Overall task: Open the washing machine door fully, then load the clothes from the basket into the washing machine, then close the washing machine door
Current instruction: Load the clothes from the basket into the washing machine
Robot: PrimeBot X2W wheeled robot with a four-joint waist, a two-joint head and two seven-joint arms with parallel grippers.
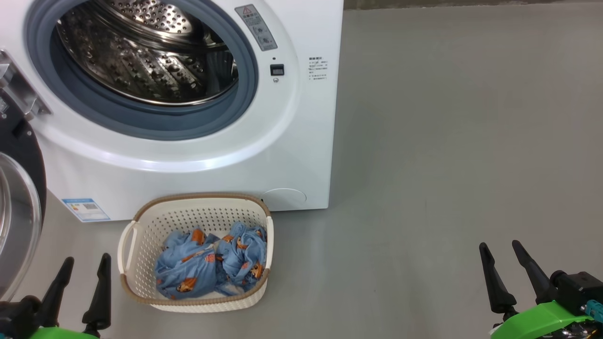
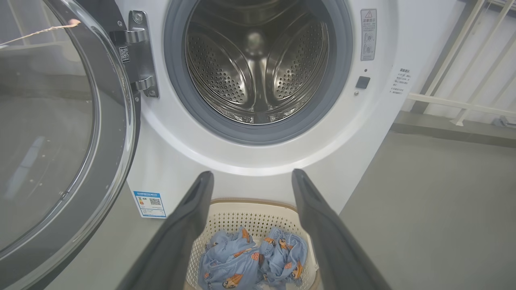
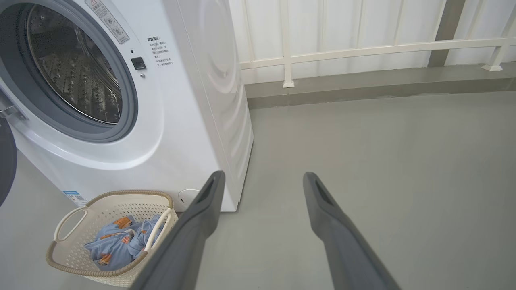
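1. The big white boxy front-loading washing machine (image 1: 292, 141) stood with its mouth uncovered. Its top was cut off by the upper edge of the head view.
2. The large round door with a glossy black rim and a bulging clear glass bowl (image 2: 60, 141) hung wide open on a metal hinge (image 2: 139, 52) at the machine's left side. Its outer edge ran out of frame, so its exact angle could not be told.
3. Inside the machine's grey rubber seal (image 1: 155, 125) the perforated steel drum (image 1: 141, 61) showed. In the head view the seal's lip hid the front of the drum's floor.
4. The small cream-white perforated plastic basket with a brown woven-look rim (image 1: 198, 197) sat on the grey floor (image 1: 447, 141) just in front of the machine's base. Whether it touched the machine could not be told.
5. The light blue clothes printed with small orange figures (image 1: 212, 266) lay bunched in the basket, below the machine's mouth. Their folds hid how many garments there were.
6. The left gripper (image 1: 89, 258) hovered before the machine's left corner, beside the door, its dark fingers spread wide with nothing between them. In its wrist view they covered the basket's side walls.
7. The right gripper (image 1: 499, 244), equally wide apart and empty, was well off to the machine's right over bare floor.
8. The print on the small blue label sticker (image 1: 85, 209) at the machine's lower left was too small to read.
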